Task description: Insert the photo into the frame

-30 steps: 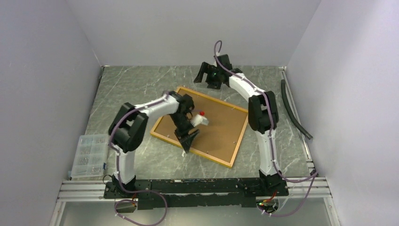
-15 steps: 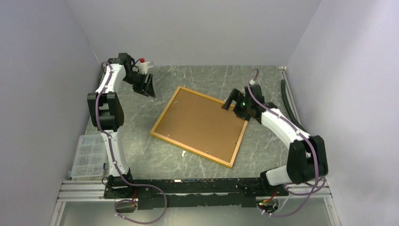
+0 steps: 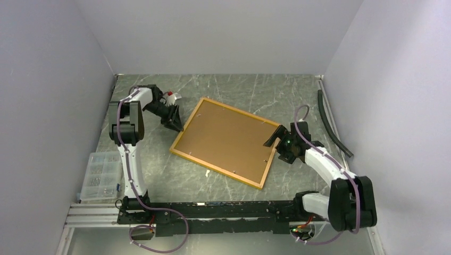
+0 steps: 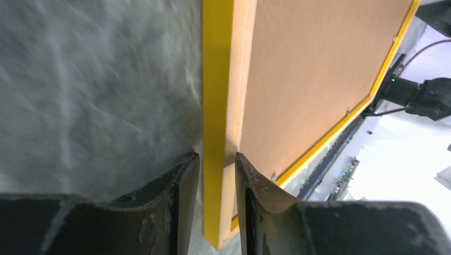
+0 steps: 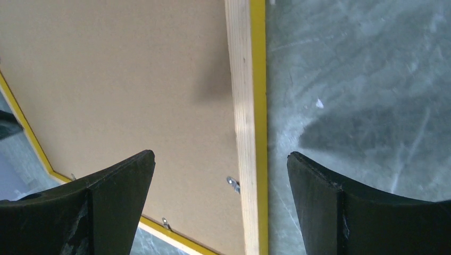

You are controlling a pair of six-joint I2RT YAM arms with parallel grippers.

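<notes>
L jaws now astride frame [image 4: 218,79] rail.

Pale wood frame [image 5: 242,106], matt fibreboard backing [image 5: 133,79]

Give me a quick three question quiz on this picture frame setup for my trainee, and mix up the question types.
1. True or false: the frame lies with its yellow front facing up.
2. Which one is wide open? A) left gripper B) right gripper
3. Fill in: the left gripper's fingers sit on either side of the frame's ____.

Key: 1 false, the brown backing board faces up. 2 B. 3 rail.
</notes>
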